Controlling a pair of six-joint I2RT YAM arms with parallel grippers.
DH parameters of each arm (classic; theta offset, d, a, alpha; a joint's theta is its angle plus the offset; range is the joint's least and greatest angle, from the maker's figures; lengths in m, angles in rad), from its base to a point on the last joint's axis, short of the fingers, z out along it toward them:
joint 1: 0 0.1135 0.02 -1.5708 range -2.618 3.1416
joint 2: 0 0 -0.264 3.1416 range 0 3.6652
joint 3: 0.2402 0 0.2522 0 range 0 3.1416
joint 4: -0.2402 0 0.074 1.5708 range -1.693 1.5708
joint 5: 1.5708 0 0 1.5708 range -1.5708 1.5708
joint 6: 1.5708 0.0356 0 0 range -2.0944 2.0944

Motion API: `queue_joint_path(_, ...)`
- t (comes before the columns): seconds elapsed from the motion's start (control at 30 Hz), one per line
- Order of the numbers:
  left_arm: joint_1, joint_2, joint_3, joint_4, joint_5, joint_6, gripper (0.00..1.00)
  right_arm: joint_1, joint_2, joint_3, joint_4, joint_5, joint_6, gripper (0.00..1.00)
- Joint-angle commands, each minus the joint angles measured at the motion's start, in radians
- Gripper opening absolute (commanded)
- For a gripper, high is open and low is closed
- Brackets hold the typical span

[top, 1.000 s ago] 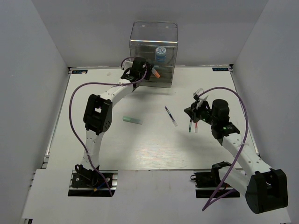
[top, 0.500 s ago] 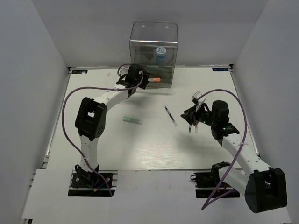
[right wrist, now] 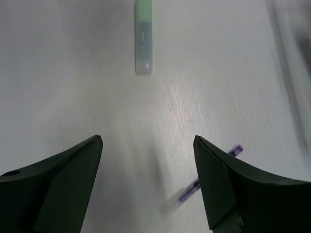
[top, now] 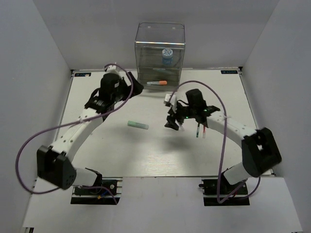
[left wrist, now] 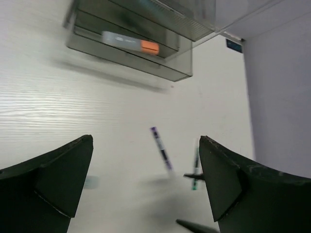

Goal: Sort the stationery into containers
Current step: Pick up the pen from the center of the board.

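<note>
White tabletop bears the clear organiser (top: 160, 31) at its far edge. A blue-and-white roll (top: 166, 57) sits in the top compartment, and an orange-capped marker (top: 158, 83) lies in a grey drawer below. A teal marker (top: 138, 125) lies mid-table. The purple pen (right wrist: 204, 187) is blurred, partly hidden behind the right gripper (right wrist: 148, 141), whose jaws are spread and empty. A green pen (top: 198, 131) and red pen (top: 203, 130) lie close together nearby. The left gripper (left wrist: 146, 141) hovers near the organiser, spread wide and holding nothing.

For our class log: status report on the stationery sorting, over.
Left hand open, empty. Right hand open over purple pen. Orange-capped marker inside organiser; teal marker loose. No obstruction seen.
</note>
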Motion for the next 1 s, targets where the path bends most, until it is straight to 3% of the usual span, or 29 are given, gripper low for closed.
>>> queue_joint_path(0.0, 0.002, -0.162, -0.128, -0.094, -0.133, 0.289, 1.0, 0.101, 0.175, 0.169, -0.07, 0.079, -0.072, 0.82)
queue_joint_path(0.03, 0.002, -0.197, -0.157, -0.094, -0.244, 0.316, 1.0, 0.115, 0.21, 0.221, -0.07, 0.092, -0.057, 0.83)
queue_joint_path(0.13, 0.002, -0.321, -0.274, -0.074, -0.377, 0.327, 1.0, 0.191, 0.364, 0.345, -0.077, 0.123, -0.016, 0.83)
queue_joint_path(0.27, 0.002, -0.466, -0.49, 0.03, -0.434, 0.37, 1.0, 0.257, 0.504, 0.441, -0.07, 0.19, 0.0, 0.85)
queue_joint_path(0.47, 0.002, -0.605, -0.486, 0.009, -0.556, 0.402, 1.0, 0.317, 0.62, 0.584, -0.09, 0.253, 0.044, 0.85)
queue_joint_path(0.73, 0.002, -0.642, -0.496, 0.018, -0.547, 0.402, 1.0, 0.36, 0.733, 0.651, -0.102, 0.36, 0.049, 0.79)
queue_joint_path(0.97, 0.002, -0.653, -0.496, 0.018, -0.547, 0.412, 1.0, 0.363, 0.752, 0.648, -0.11, 0.356, 0.027, 0.73)
